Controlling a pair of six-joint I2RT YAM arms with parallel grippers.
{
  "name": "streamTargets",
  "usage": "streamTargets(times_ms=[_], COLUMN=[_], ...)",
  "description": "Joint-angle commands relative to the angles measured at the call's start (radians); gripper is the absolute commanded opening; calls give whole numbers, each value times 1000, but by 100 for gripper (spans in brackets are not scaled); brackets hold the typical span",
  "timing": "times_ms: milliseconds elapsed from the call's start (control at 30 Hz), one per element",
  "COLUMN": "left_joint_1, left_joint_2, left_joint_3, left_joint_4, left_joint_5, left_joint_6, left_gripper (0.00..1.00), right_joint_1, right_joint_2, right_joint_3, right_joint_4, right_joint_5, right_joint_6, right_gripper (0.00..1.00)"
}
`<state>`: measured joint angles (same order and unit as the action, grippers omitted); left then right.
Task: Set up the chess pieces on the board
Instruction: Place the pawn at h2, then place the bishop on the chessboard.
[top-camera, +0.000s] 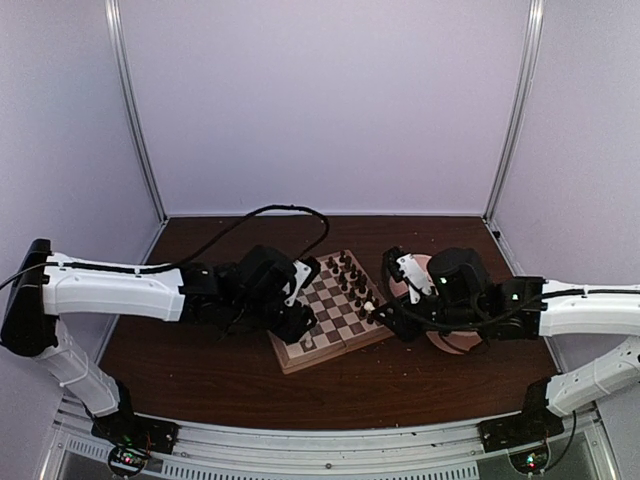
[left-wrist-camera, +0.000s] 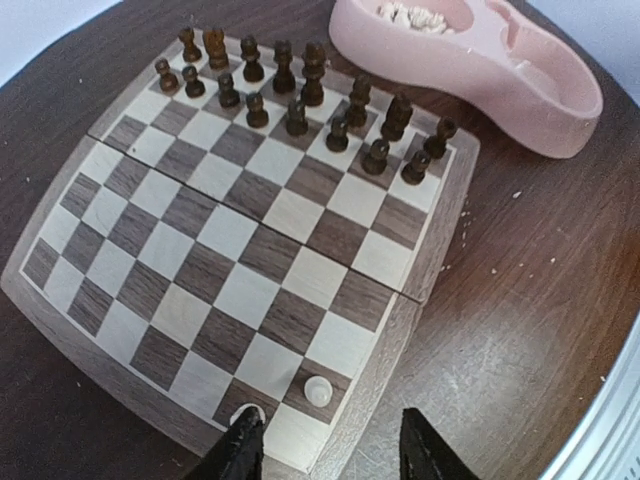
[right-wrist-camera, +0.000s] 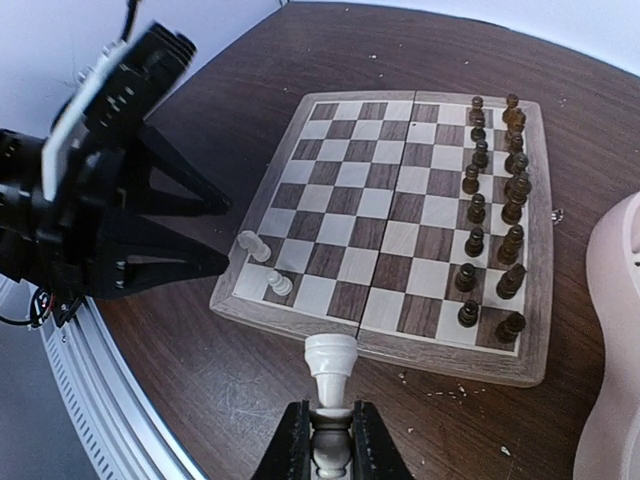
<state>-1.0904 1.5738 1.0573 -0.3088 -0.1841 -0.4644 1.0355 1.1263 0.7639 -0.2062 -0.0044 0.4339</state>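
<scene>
Bottom centre of the right wrist view, closest in: the right pincer is clamped on a cream-white piece, held tilted right at the board's near rim. The board sits skewed on the table, dark wood showing all round its pale border. There is a broad strip at lower left, out to the metal rail. The gap on the right is much tighter, with the pink double bowl lying just beside the board's edge. Over at the board's left corner, two cream-white chess pieces stand on neighbouring edge squares. The left pincer lies in from the left of the frame, fingers spread and gripping nothing, with the nearer of those two pieces just off its tips. Beyond them runs a wide band of bare squares. Then come the dark pieces, sixteen in two rows of eight along the far right edge. At the top of the left wrist view, white pieces are heaped in one hollow of the bowl, too bunched to count. In the top view, pale walls close in the table at the back and on both sides.
</scene>
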Motion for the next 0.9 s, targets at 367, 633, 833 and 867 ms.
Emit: streamTargets(times_ms=[367,633,833,867], left_joint_1=[-6,-6,-6,-6], left_joint_2=[-267,-376,-377,-372], left_joint_3=[-106,-304,-350,-351], left_joint_4=[58,275,375,386], left_joint_5=[153,269,235,240], left_joint_6=[409,659,754,771], left_gripper=[51,67,68,67], right_joint_1=[-23,-45,-45,-45], right_joint_2=[251,374,410,418], right_joint_3=[326,452,503,506], right_joint_4=[-179,-232,-267,-264], right_joint_5=[-326,-539,-592,-605], right_joint_6=[32,39,25,25], right_gripper=[0,0,0,0])
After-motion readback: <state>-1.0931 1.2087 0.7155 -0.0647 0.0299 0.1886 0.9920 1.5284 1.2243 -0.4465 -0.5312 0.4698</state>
